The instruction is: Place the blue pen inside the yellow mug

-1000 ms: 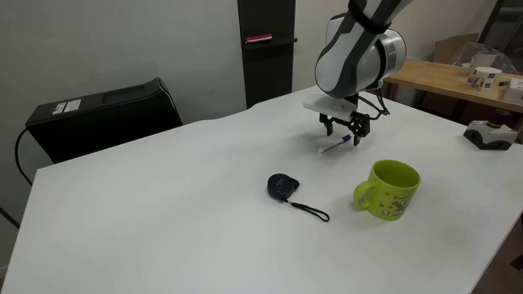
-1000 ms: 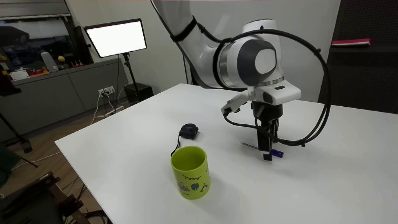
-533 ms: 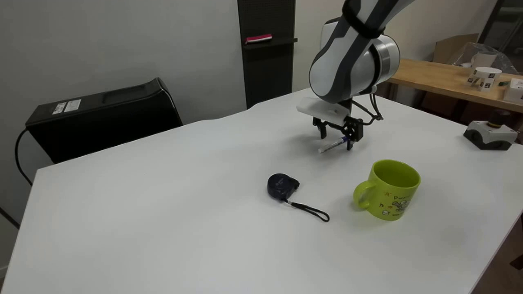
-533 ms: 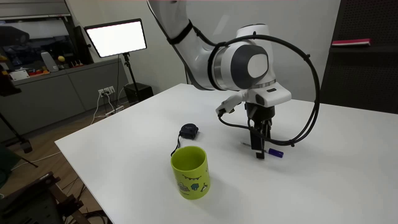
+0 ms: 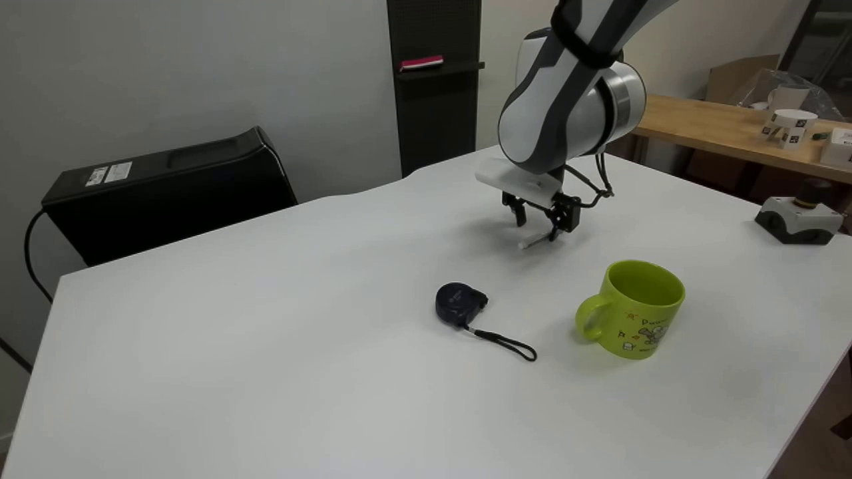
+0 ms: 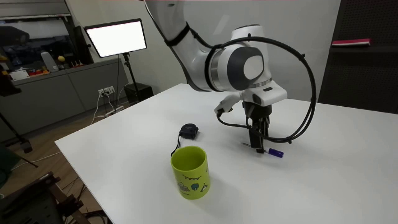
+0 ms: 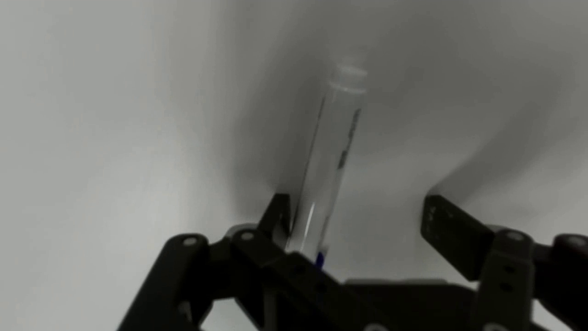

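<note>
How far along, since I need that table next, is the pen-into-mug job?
Looks done: the gripper is lined up, with the blue pen between its open jaws. In hand: the grasp, not yet made; in the wrist view a gap shows between pen and one jaw. Left: closing, lifting the pen off the table and releasing it into the yellow mug, which stands upright, apart from it.

Above your black gripper [image 7: 356, 214], a glossy white arm [image 6: 194, 63] is showing dark grey panels [image 6: 238, 68], a silver band [image 6: 214, 70] and black straps [image 6: 178, 36]. Beside it a black cable [image 6: 313, 90] is looping, wearing small ties [image 6: 290, 142]. Behind the fingertips [image 7: 450, 234], you are seeing dark linkages [image 7: 507, 276] studded with pale round screw heads [image 7: 247, 236].
</note>
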### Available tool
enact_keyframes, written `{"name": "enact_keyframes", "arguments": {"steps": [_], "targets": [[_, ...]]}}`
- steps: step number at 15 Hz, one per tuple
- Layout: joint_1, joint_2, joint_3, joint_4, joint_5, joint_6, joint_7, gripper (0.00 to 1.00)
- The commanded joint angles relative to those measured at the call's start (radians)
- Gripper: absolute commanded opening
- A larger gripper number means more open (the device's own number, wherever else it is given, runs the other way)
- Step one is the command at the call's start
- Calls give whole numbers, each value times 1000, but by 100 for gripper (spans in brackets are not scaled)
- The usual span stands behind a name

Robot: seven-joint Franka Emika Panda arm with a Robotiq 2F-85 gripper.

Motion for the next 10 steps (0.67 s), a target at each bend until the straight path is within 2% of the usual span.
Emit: {"name": "enact_keyframes", "arguments": {"steps": [1,7,8,10], "targets": [[28,28,-14,17,7,28,38,47],[24,26,-11,31,14,7,31,6],[24,29,-12,36,12,-3,30,3],[19,34,-14,60,7,-49,23,6]]}}
